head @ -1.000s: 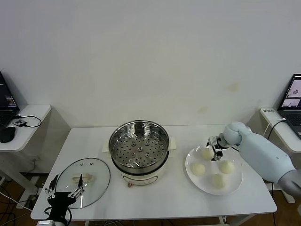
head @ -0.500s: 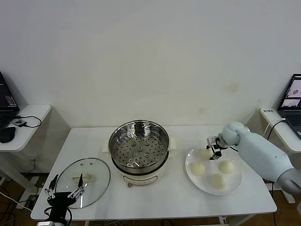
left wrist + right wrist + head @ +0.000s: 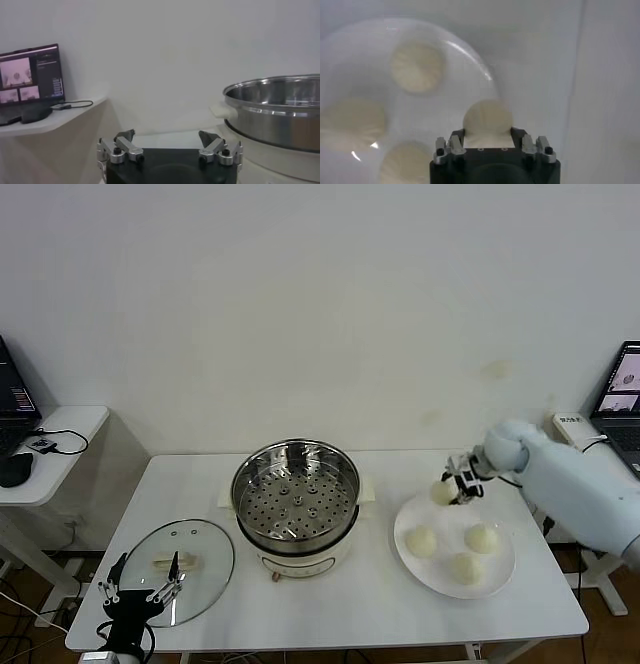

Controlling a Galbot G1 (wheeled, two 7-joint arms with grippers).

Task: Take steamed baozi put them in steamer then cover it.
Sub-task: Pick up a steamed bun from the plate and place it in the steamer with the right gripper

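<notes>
My right gripper (image 3: pixel 456 488) is shut on one steamed baozi (image 3: pixel 443 492), a cream-white bun held just above the far edge of the white plate (image 3: pixel 410 569). In the right wrist view that baozi (image 3: pixel 487 119) sits between the fingers of the right gripper (image 3: pixel 487 133). Three more baozi (image 3: pixel 421 541) lie on the plate (image 3: pixel 462 60). The steel steamer (image 3: pixel 296 504) stands open at the table's middle with nothing on its perforated tray. Its glass cover (image 3: pixel 180 562) lies flat at the front left. My left gripper (image 3: pixel 140 592) hangs open over the cover's near edge.
Side tables flank the white table, the left one carrying a laptop (image 3: pixel 14 406) and a mouse, the right one another laptop (image 3: pixel 624 392). The left wrist view shows the steamer's wall (image 3: pixel 275 112) close by and a screen (image 3: pixel 30 80) farther off.
The right gripper closed on the far baozi and lifted it off the plate. The left arm stayed still.
</notes>
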